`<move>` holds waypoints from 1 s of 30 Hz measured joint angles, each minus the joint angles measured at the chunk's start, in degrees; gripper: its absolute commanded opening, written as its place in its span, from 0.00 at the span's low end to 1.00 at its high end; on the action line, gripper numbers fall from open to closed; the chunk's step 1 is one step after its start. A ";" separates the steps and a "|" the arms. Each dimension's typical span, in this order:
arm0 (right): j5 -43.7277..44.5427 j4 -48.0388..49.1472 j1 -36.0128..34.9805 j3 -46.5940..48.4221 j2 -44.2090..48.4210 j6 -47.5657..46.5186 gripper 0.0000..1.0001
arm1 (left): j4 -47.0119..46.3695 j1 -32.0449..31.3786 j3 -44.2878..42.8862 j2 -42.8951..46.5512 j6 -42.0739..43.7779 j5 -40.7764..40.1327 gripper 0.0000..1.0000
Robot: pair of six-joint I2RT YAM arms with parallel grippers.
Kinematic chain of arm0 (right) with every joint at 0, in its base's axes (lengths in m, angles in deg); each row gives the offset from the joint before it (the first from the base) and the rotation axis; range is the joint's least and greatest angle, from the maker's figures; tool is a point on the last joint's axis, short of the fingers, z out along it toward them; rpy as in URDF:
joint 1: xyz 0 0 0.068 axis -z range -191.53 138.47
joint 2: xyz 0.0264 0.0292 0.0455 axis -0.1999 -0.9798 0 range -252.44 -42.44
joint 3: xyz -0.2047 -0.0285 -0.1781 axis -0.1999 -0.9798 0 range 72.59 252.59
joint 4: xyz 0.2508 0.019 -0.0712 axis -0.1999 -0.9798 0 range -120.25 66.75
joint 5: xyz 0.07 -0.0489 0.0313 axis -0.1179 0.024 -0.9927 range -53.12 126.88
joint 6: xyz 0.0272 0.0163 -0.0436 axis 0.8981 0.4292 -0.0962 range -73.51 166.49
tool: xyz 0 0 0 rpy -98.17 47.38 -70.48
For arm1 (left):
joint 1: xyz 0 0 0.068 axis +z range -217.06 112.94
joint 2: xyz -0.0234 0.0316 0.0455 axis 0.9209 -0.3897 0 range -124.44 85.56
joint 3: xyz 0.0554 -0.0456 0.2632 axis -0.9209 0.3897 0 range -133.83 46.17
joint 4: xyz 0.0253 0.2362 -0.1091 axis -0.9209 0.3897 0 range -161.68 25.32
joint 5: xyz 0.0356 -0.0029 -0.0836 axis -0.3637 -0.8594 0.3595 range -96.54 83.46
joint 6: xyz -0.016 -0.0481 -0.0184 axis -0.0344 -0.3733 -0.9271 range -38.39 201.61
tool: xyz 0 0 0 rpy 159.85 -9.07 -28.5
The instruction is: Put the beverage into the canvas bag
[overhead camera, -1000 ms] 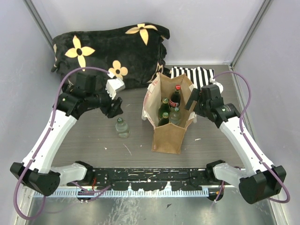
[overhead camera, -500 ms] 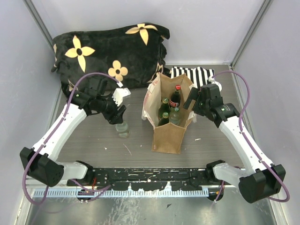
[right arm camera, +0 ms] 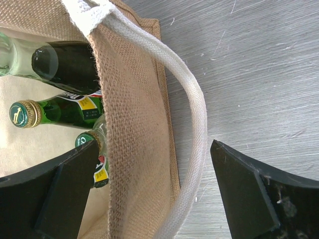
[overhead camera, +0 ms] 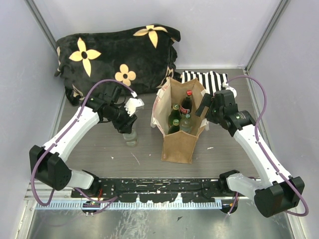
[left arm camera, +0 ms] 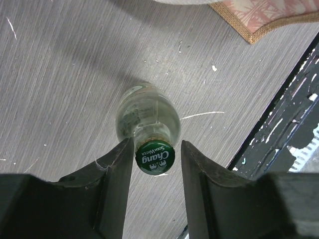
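A clear glass soda-water bottle (overhead camera: 131, 137) with a green cap (left arm camera: 154, 157) stands upright on the table, left of the canvas bag (overhead camera: 178, 145). My left gripper (overhead camera: 129, 124) is right above it. In the left wrist view, my left gripper (left arm camera: 157, 145) is open with its jaws on either side of the bottle's neck; the left finger (left arm camera: 117, 179) touches the cap and the right one stands off it. The bag (right arm camera: 134, 149) stands upright with several bottles (overhead camera: 180, 117) inside. My right gripper (overhead camera: 204, 110) is open, and in the right wrist view my right gripper (right arm camera: 154, 147) straddles the bag's right wall and white handle (right arm camera: 194, 124).
A black blanket with yellow flowers (overhead camera: 117, 55) lies at the back left. A black-and-white striped cloth (overhead camera: 207, 79) lies behind the bag. The black rail (overhead camera: 159, 189) runs along the near edge and also shows in the left wrist view (left arm camera: 289, 119).
My left arm has come down over the standing bottle, so its jaws now flank the neck. The right arm has hardly moved.
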 measured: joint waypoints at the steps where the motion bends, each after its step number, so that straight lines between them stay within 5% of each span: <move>1: 0.07 -0.07 0.00 0.00 0.07 -0.02 1.00 | 0.11 0.00 0.00 -0.24 0.22 -0.15 0.48; 14: 0.66 -1.14 0.00 0.00 0.90 -0.04 1.00 | 0.85 0.00 0.00 -1.44 2.12 -0.92 0.42; 16: 0.66 -1.18 0.00 0.00 0.90 -0.04 1.00 | 0.85 -0.09 0.00 -1.44 2.14 -0.90 0.35; 21: 0.66 -1.20 0.00 0.00 0.90 -0.02 1.00 | 0.61 -0.39 -0.02 -1.49 2.62 -1.05 0.01; 30: 0.66 -1.44 0.00 0.00 1.49 0.00 1.00 | 1.46 -0.63 -1.11 -1.79 1.77 -1.90 0.00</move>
